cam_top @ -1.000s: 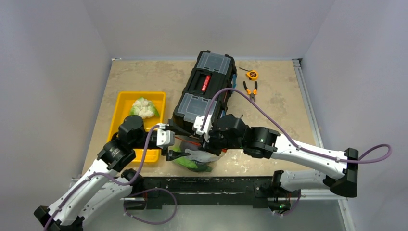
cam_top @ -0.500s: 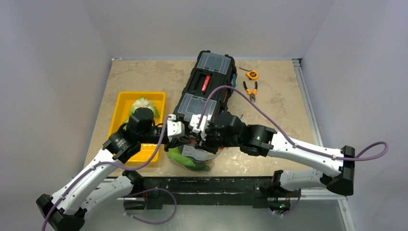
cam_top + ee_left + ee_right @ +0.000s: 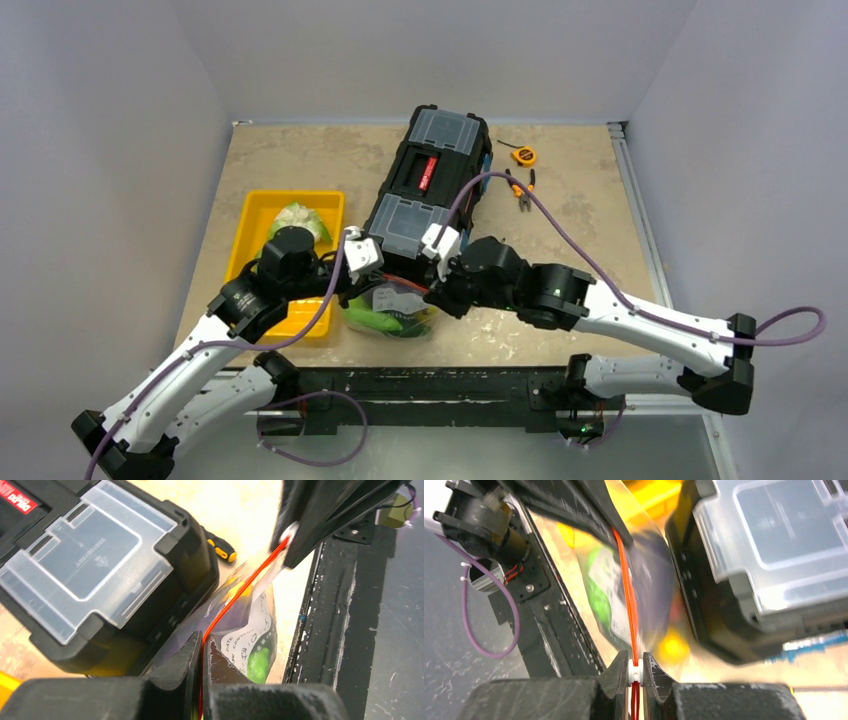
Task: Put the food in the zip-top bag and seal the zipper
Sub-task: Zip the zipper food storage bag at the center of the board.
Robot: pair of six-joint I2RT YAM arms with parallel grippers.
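Observation:
The zip-top bag (image 3: 392, 312) hangs between both grippers in front of the black toolbox, with green food (image 3: 257, 662), yellow food (image 3: 671, 647) and a purple piece inside. Its red-orange zipper (image 3: 235, 597) runs taut from one gripper to the other. My left gripper (image 3: 201, 642) is shut on the zipper's left end. My right gripper (image 3: 635, 667) is shut on the white slider (image 3: 635, 671) at the zipper's (image 3: 626, 585) right end. From above, the left gripper (image 3: 365, 288) and the right gripper (image 3: 440, 290) flank the bag. A white cauliflower (image 3: 297, 220) lies in the yellow tray.
The black toolbox (image 3: 425, 190) stands right behind the bag, close to both wrists. A yellow tray (image 3: 255, 215) lies at the left. A black-and-yellow screwdriver (image 3: 222, 550) lies by the toolbox. Orange pliers (image 3: 520, 190) and a tape measure (image 3: 524, 155) lie at the back right.
The left gripper swung forward to the bag and shut on the zipper's left end. The right gripper shifted right with the slider, pulling the strip taut.

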